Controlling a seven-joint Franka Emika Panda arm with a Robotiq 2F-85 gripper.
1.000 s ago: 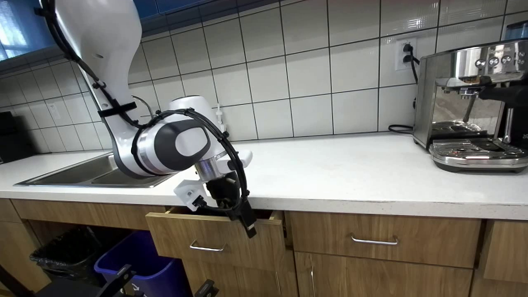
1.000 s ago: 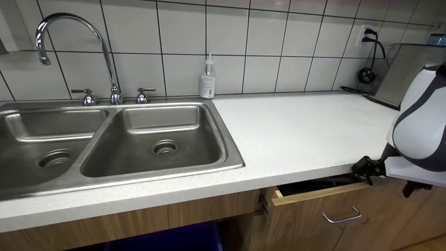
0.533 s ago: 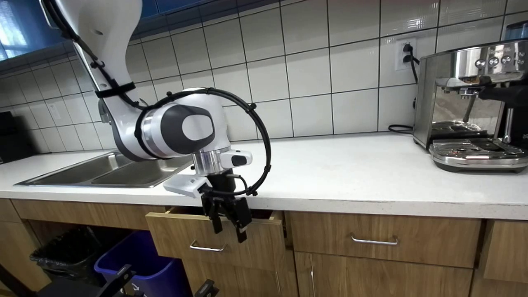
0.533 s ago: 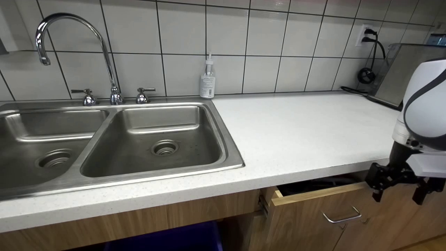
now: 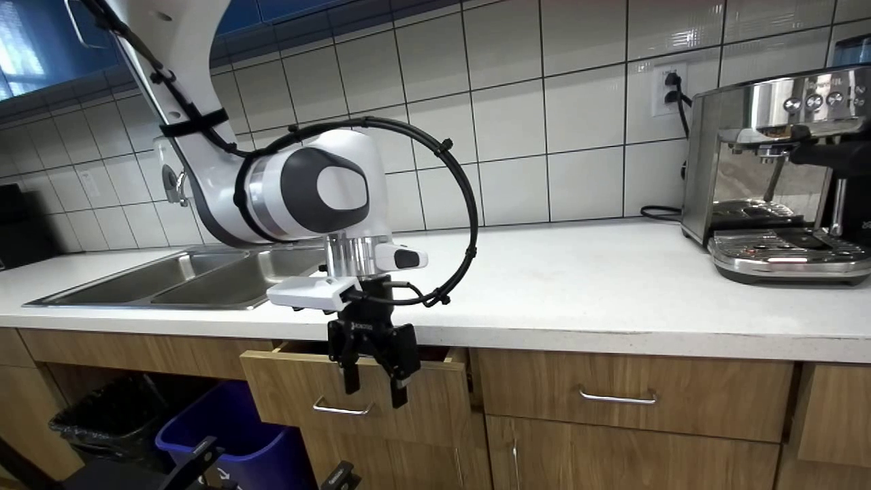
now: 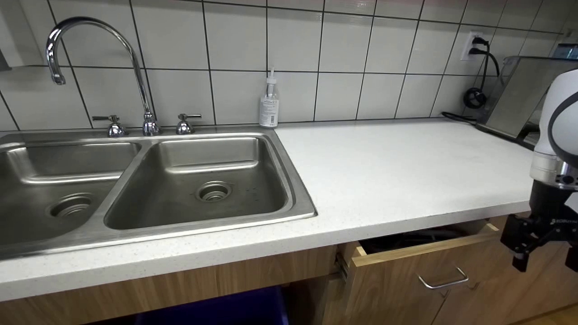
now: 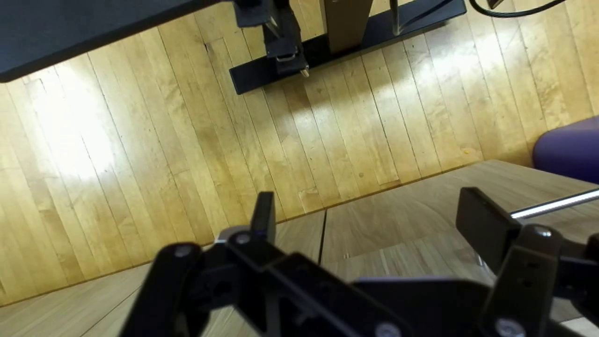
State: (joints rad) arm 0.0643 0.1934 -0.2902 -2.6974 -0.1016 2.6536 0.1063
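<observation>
The black two-finger gripper (image 5: 375, 391) hangs on the near side of a partly pulled-out wood-grain drawer (image 5: 286, 391); the gripper's two black fingers (image 7: 263, 217) are spread wide, with open room between them. In both exterior views it sits to the right of the drawer's bent silver metal handle (image 5: 340, 410) and apart from it; the exact gap to the drawer front cannot be told. The drawer juts from beneath the near edge of the long white countertop (image 5: 578, 292), its pale wooden top rim (image 6: 415, 251) exposed and the dark contents (image 6: 424, 237) too shadowed to make out. The countertop stretches wide from the stainless-steel double-bowl sink (image 6: 299, 194) at left to the boxy silver espresso machine (image 5: 748, 170) at right. A blue plastic bin (image 5: 279, 466) stands just left of the drawer and lower. In the wrist view, yellow plank floor (image 7: 164, 154) runs between wooden cabinet fronts (image 7: 398, 210) and a flat black panel (image 7: 93, 28).
</observation>
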